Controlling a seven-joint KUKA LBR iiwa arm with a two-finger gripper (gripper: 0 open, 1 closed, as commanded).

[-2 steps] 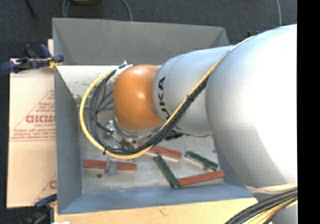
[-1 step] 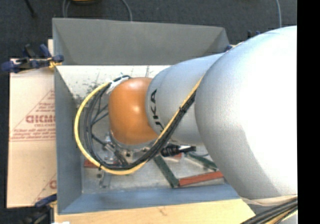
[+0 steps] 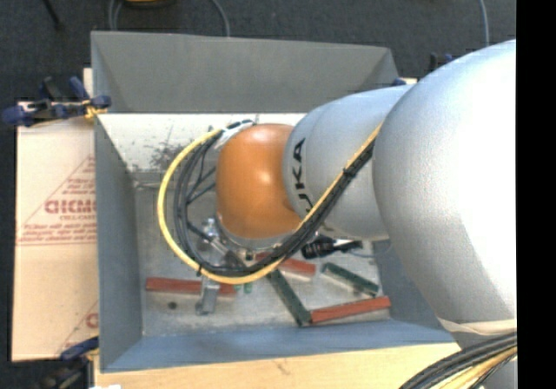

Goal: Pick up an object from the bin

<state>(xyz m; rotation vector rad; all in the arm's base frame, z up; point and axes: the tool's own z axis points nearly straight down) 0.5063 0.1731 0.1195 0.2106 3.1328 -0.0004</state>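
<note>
Though the claw (image 3: 208,295) is down at the floor of the bin (image 3: 117,240), I judge the pick not yet made: everything I see lies flat, and the lift is all left to do. Nearest me, along the near wall, the right red stick (image 3: 347,313) lies at the right, and a dark green stick (image 3: 291,299) slants from it up toward the arm. Just left of that, the claw stands at the right end of the left red stick (image 3: 169,286), which lies flat on the left of the floor; that is the thing it is over. I cannot tell whether the claw is apart or together, nor whether that stick is inside it. The dark green stick is near but apart from it, so I expect little in the way there. Farther back lie a green stick (image 3: 352,278) and a red bit (image 3: 297,267) partly under the arm. Beyond, the orange cover (image 3: 252,179) and looped cables (image 3: 167,196) hide the middle of the floor from me
</note>
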